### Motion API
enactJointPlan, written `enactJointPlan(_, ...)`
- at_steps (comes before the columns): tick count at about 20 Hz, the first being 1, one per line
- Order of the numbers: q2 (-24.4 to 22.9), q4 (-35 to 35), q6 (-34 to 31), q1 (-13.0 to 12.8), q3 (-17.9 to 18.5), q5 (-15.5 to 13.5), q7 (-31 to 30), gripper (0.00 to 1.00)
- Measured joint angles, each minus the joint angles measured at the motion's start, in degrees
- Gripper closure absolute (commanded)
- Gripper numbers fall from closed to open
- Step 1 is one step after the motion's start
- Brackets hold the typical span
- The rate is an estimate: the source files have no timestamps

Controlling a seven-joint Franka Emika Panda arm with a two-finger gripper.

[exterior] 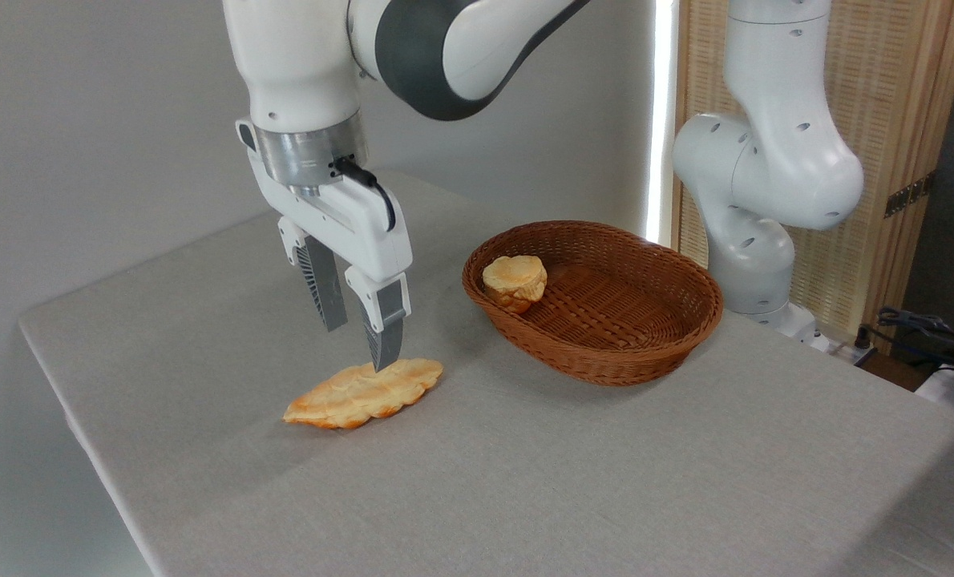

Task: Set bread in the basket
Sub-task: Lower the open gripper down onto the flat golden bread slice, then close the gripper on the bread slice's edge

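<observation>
Presently: gripper [358,343] jaws spread over bread [363,393], near tabletop's [525,481] left edge; thin flat pastry risks slipping free.

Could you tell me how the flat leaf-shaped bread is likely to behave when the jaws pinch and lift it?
The bread lies flat and thin, so it probably won't roll. Its ridged, scalloped crust looks flaky, so it may crumble under a firm squeeze. Gripped near one end, it might sag or tilt.

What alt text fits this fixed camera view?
An open gripper hangs just above a flat leaf-shaped bread on a grey table. To the right, an oval wicker basket holds a small round bun.
</observation>
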Motion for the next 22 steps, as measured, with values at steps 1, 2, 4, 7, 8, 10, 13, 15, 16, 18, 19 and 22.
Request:
enactJointPlan(1, 0.4, 0.0, 0.0, -0.4, 0.0, 0.0, 0.1, 0.00)
enactJointPlan(2, 0.9, -0.1, 0.0, -0.8, 0.0, 0.0, 0.7, 0.00)
enactJointPlan(4, 1.8, -0.3, 0.1, -1.7, -0.1, 0.0, 2.6, 0.00)
enactJointPlan(7, 2.8, -1.0, 0.7, -2.8, -0.1, 0.0, 5.2, 0.00)
enactJointPlan(8, 3.0, -1.4, 1.2, -3.2, -0.1, 0.0, 6.0, 0.00)
enactJointPlan(10, 3.4, -2.4, 2.7, -3.6, -0.5, 0.0, 6.9, 0.00)
enactJointPlan(13, 3.8, -3.9, 4.8, -3.9, -0.9, 0.0, 7.1, 0.00)
enactJointPlan(15, 3.9, -4.9, 6.1, -3.9, -0.9, 0.0, 7.2, 0.00)
enactJointPlan(16, 4.1, -5.3, 6.8, -3.9, -0.9, 0.0, 7.3, 0.00)
enactJointPlan(18, 4.7, -5.7, 8.1, -4.0, -0.9, 0.0, 7.4, 0.00)
enactJointPlan(19, 5.1, -5.7, 8.7, -4.0, -0.9, 0.0, 7.4, 0.00)
enactJointPlan(22, 6.1, -5.8, 9.8, -4.0, -0.9, 0.1, 7.8, 0.00)
